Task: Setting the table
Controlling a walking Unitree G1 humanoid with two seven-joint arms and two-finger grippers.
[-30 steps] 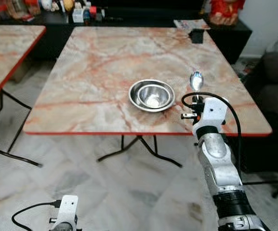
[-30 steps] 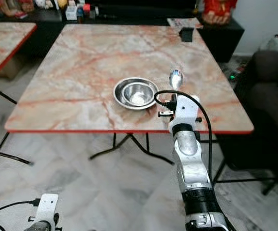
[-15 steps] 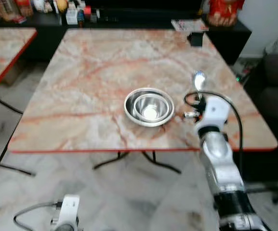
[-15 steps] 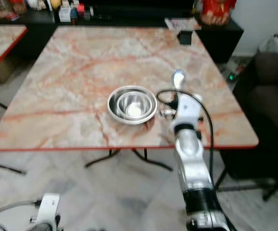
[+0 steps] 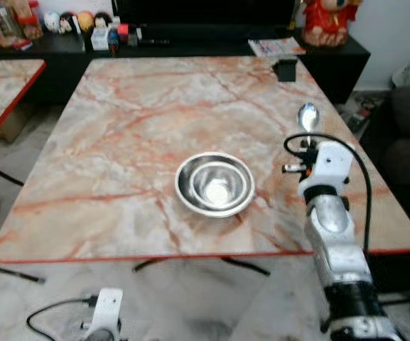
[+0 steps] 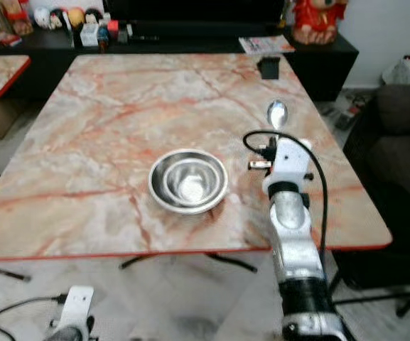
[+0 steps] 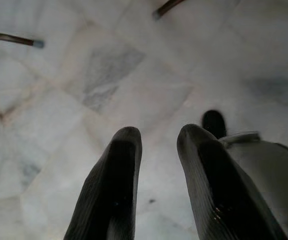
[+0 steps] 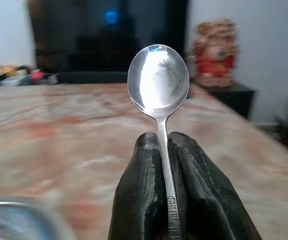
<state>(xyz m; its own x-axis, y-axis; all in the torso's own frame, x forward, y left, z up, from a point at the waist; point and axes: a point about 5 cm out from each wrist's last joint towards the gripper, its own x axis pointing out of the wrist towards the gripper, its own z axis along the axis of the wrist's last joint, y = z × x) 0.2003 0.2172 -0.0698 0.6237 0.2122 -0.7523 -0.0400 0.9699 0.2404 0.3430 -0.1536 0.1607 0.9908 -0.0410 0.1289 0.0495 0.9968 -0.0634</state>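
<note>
Bowl [image 5: 214,184] already on the table [image 5: 119,142] — spoon [image 8: 158,82] clamped upright in the right jaws [image 8: 161,142], not yet laid beside it — left jaws [image 7: 158,137] narrowly parted, idle.

Right arm: reached forward, raised.
Right gripper [image 8: 162,142]: fingers pinched together around a spoon [image 8: 158,80].
Left gripper [image 7: 156,137]: hung low, fingers parted.

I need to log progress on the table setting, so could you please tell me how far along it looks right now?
Done: a steel bowl sits on the marble table. In hand: the right gripper is shut on a spoon, held above the table to the bowl's right, bowl end pointing away from the robot. Left: the spoon is not yet laid down beside the bowl. The left gripper hangs idle over the floor, fingers apart.
</note>
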